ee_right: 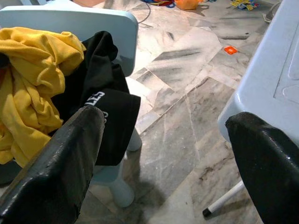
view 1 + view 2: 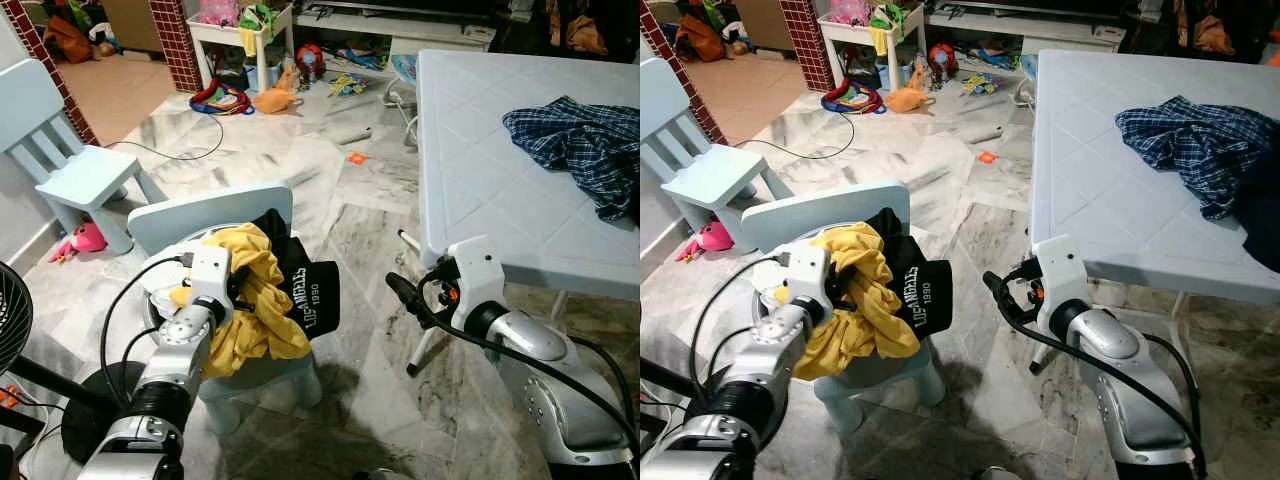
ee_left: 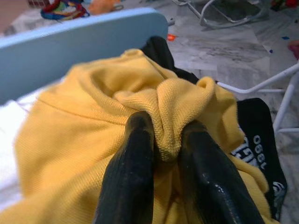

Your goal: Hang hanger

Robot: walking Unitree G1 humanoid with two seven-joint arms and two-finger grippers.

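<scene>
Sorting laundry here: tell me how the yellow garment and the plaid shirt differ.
The yellow garment is plain and heaped on the small chair, pinched by the left gripper; the plaid shirt is dark blue checked and lies untouched on the table. Both are crumpled, neither on a hanger.

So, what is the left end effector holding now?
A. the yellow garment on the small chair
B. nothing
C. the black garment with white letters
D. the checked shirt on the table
A: the left end effector has its fingers pinched on a fold of the yellow garment.
</scene>
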